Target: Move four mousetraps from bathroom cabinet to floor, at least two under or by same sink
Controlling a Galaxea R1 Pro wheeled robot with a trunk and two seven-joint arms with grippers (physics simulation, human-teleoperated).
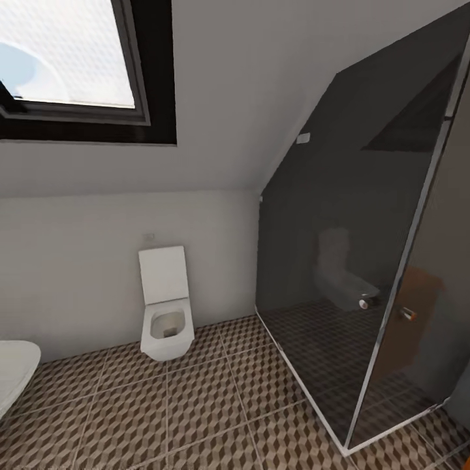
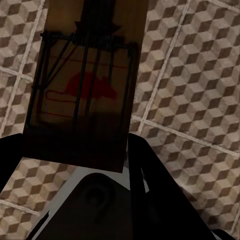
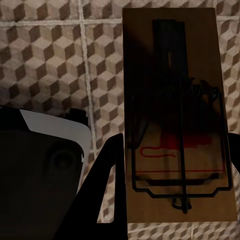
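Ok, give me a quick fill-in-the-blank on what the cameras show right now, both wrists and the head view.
1. Each gripper, left and right, holds one ____.
2. The mark printed on the left mousetrap is coloured ____.
3. In the head view, the toilet stands with its lid ____.
4. Right of the toilet stands a dark glass ____.

Missing words: mousetrap; red; up; shower

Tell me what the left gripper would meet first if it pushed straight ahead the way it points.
Likely the bathroom floor: past the mousetrap held in the left gripper, patterned tiles lie ahead. How far off they are is unclear.
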